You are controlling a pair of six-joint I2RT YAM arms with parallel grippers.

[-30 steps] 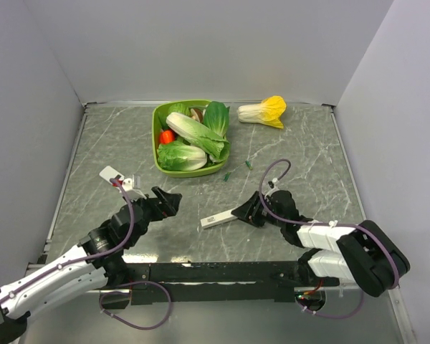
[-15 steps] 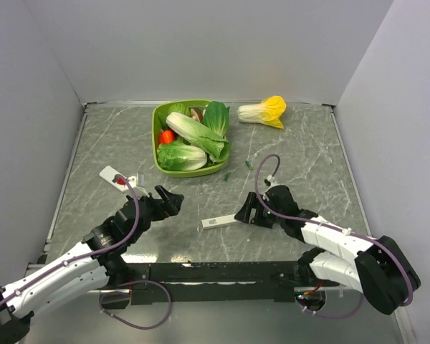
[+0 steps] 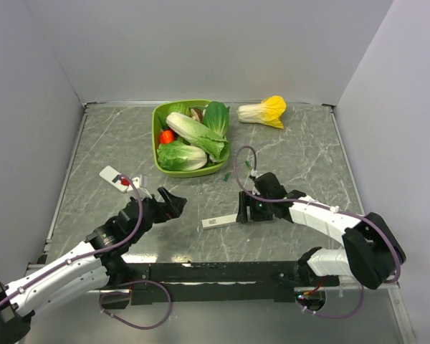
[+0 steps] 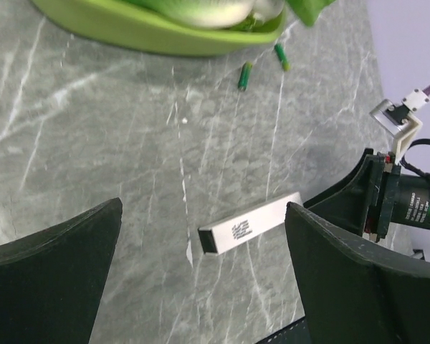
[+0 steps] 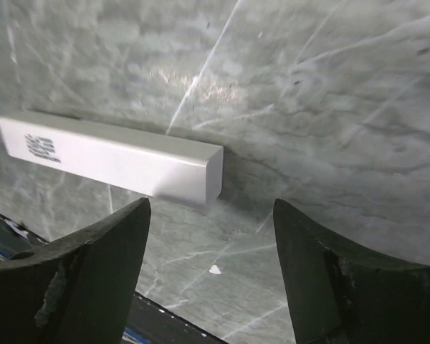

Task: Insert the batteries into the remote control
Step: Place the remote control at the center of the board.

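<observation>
The remote control (image 3: 218, 221) lies flat on the marble table, a slim white bar with a dark open end facing left; it also shows in the left wrist view (image 4: 251, 223) and the right wrist view (image 5: 115, 161). Two small green batteries (image 3: 228, 175) (image 3: 249, 164) lie loose by the bowl's near right corner, seen too in the left wrist view (image 4: 244, 74) (image 4: 281, 57). My left gripper (image 3: 173, 203) (image 4: 204, 215) is open and empty, left of the remote. My right gripper (image 3: 242, 210) (image 5: 211, 208) is open and empty, just off the remote's right end.
A green bowl (image 3: 156, 140) of leafy vegetables and a red piece stands at the back centre. A yellow-white cabbage (image 3: 264, 111) lies back right. A white plate with a red knob (image 3: 115, 178) lies left. Grey walls close three sides.
My right arm has turned and dipped slightly, and its gripper now stands over the remote's right end, apart from it. My left gripper has edged slightly right. The remote has barely shifted.
</observation>
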